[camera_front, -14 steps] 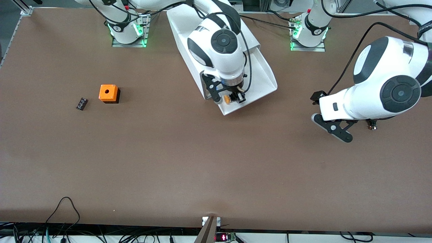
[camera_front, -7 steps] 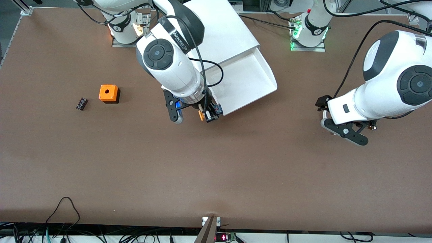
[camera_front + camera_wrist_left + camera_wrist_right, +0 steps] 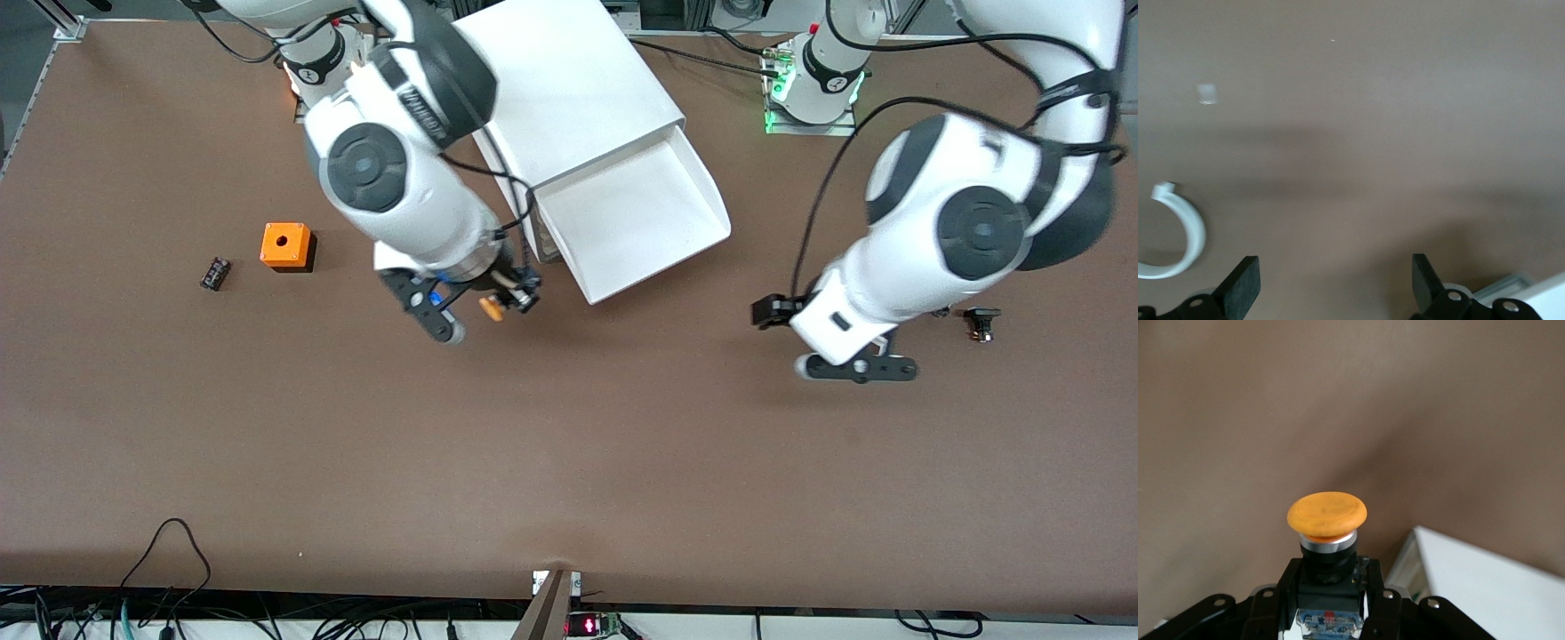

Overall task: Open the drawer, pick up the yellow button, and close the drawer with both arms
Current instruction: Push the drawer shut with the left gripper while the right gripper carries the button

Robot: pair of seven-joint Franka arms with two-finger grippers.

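The right gripper pinches the button by its black-and-blue body, fingers pressed against both sides, and hangs over bare table just off the open drawer's corner toward the right arm's end. In the right wrist view the button's long axis runs straight out from the gripper, its orange-yellow mushroom cap pointing away from the wrist toward the tabletop. The drawer stands pulled out of the white cabinet, its shallow tray showing white inside. The left gripper hangs over the table toward the left arm's end, nearer the front camera than the drawer, its fingers spread wide with nothing between them. A small black part lies beside it. An orange cube with a round hole and another small black part sit toward the right arm's end.
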